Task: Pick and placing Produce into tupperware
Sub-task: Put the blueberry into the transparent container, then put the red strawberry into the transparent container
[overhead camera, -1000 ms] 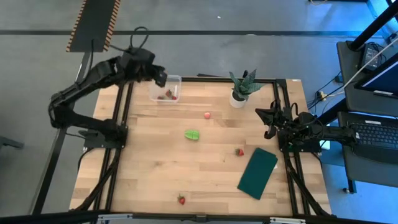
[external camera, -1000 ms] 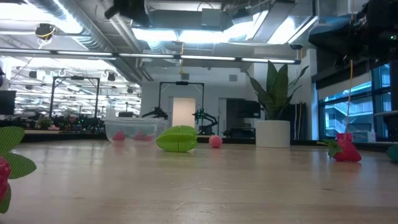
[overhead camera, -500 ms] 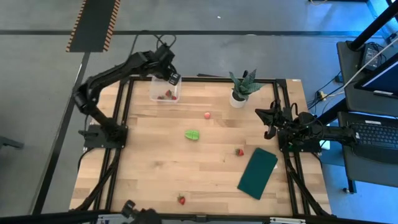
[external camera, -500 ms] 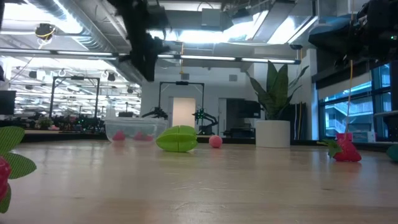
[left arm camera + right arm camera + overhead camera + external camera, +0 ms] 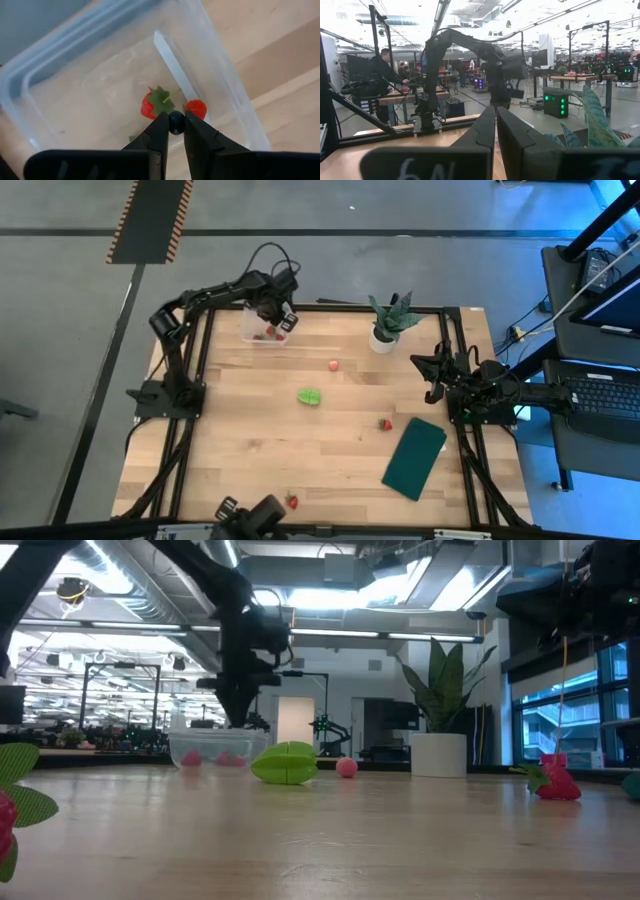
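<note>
Sitting at the far left corner of the table [image 5: 250,450]: one clear tub [image 5: 262,326], just inside the edge. Holding at least three strawberries [image 5: 152,102] so far, side by side near one long wall in the left wrist view. Hanging directly over the tub: the left gripper [image 5: 283,320], fingers [image 5: 157,132] slightly apart and gripping a small dark round piece.

Lying loose on the wood: one small pink round fruit [image 5: 333,365] just right of the tub, one green lumpy piece [image 5: 309,396] near the middle, one strawberry [image 5: 385,424] right of centre, and one more strawberry [image 5: 292,501] close to the near edge. Making four loose pieces, all well apart from one another, with bare wood showing between them.

Standing at the far edge, right of centre: one spiky plant in a white pot [image 5: 385,330]. Lying at a slant near the right side: one flat dark green rectangle [image 5: 414,458], just beside the right-hand strawberry.

Waiting above the right part of the table: the right gripper [image 5: 436,375], fingers [image 5: 512,132] closed on nothing.
</note>
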`<state>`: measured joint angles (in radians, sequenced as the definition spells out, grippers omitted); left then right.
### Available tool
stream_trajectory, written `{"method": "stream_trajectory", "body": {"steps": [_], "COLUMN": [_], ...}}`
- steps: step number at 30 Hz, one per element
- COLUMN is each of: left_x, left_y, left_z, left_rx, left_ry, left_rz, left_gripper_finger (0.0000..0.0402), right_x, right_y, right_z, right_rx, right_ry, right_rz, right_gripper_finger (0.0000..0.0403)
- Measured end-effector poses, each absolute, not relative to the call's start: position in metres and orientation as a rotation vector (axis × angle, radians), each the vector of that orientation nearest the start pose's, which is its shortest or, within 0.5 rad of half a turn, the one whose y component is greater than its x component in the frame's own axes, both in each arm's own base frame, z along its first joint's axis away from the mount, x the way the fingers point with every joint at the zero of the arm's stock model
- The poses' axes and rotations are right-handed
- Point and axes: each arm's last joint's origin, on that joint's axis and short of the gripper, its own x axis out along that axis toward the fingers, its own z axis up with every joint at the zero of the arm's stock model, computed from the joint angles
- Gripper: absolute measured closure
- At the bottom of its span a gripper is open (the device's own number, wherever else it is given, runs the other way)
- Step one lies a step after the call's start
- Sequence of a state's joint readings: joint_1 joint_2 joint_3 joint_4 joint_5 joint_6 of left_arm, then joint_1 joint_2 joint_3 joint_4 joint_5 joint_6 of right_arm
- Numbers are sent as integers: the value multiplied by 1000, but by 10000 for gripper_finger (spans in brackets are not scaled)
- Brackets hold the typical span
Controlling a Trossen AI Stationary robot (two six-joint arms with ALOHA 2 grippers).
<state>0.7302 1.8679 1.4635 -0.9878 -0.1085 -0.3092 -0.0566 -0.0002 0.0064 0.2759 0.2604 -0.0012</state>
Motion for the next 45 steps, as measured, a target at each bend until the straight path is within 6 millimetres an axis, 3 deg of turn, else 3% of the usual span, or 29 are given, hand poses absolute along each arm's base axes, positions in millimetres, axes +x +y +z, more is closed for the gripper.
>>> {"method": "stream_trajectory", "body": {"steps": [22, 25, 29, 32, 36, 40, 45], "left_x": [271, 272, 268, 259, 246, 233, 233], "left_y": [241, 231, 209, 186, 148, 113, 80], "left_z": [221, 245, 295, 337, 378, 403, 415], "left_rx": [-624, -549, -456, -369, -296, -265, -253], "left_ry": [1275, 1195, 985, 816, 652, 555, 511], "left_rz": [864, 851, 833, 789, 707, 577, 379], "left_gripper_finger": [295, 290, 284, 281, 280, 285, 278], "right_x": [92, 92, 92, 92, 92, 92, 92], "right_y": [-13, -13, -13, -13, -13, -13, -13], "right_z": [191, 191, 191, 191, 191, 191, 191], "right_rx": [27, 27, 27, 26, 25, 24, 24], "right_ry": [-277, -277, -277, -277, -277, -277, -277], "right_rz": [-314, -314, -314, -314, -314, -314, -314], "right_gripper_finger": [381, 381, 381, 381, 381, 381, 381]}}
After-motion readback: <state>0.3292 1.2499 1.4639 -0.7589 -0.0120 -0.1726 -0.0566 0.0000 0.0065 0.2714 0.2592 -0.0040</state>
